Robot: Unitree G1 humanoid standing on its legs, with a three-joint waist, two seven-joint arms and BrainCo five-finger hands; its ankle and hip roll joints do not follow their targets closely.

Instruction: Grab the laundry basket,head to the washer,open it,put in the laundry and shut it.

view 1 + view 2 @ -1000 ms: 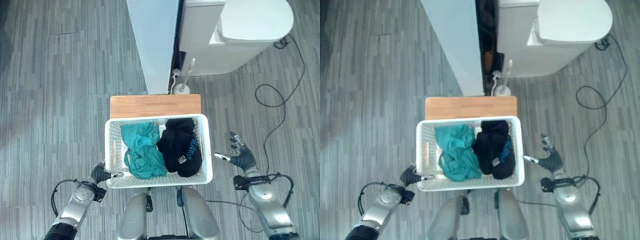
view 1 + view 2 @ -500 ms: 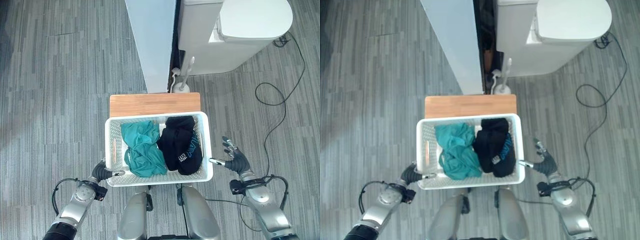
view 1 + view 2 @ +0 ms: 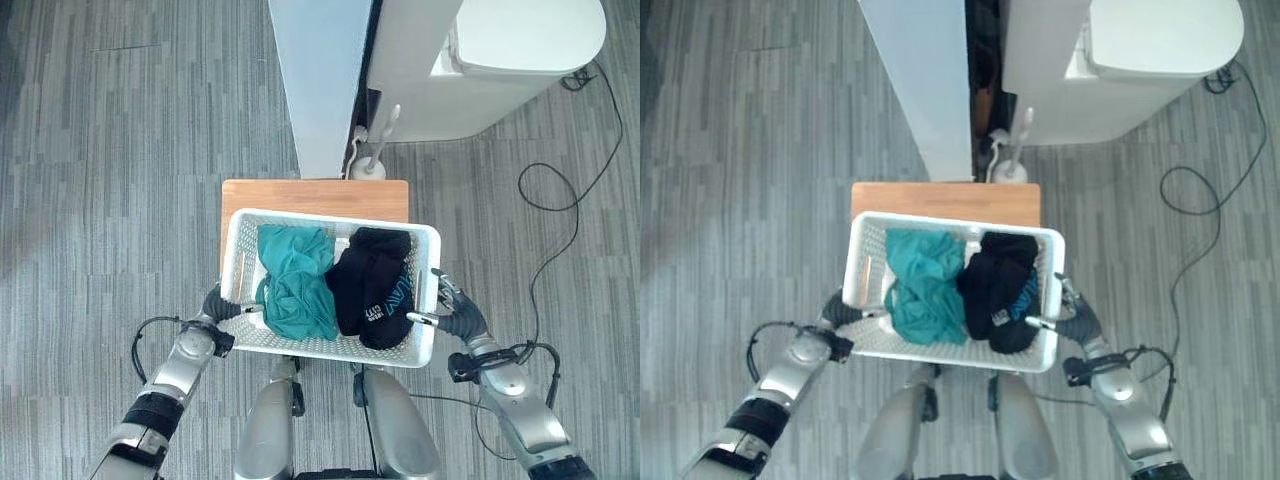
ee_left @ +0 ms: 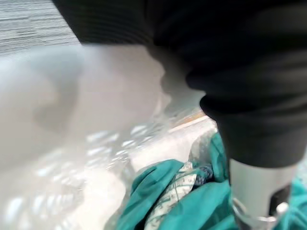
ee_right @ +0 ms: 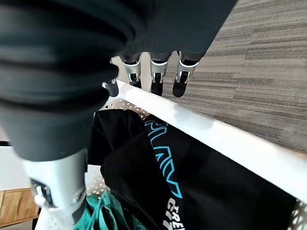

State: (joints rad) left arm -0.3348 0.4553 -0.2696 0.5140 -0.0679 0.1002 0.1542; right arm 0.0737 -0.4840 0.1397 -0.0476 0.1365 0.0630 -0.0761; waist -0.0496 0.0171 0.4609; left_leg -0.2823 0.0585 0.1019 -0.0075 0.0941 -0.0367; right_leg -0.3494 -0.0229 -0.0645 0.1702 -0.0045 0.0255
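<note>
Basket [image 3: 330, 345] now sits tilted, both hands at its sides: right hand [image 3: 452, 317] is still open, thumb hooked over the rim; left hand's [image 3: 217, 307] grip I can't tell. Lift hasn't started.

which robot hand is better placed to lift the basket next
Neither alone; it likely needs both. The left robot hand sits at the white perforated plastic laundry basket's left end. The right robot hand has its thumb over the right rim, fingers outside, so the right looks slightly more settled.
</note>
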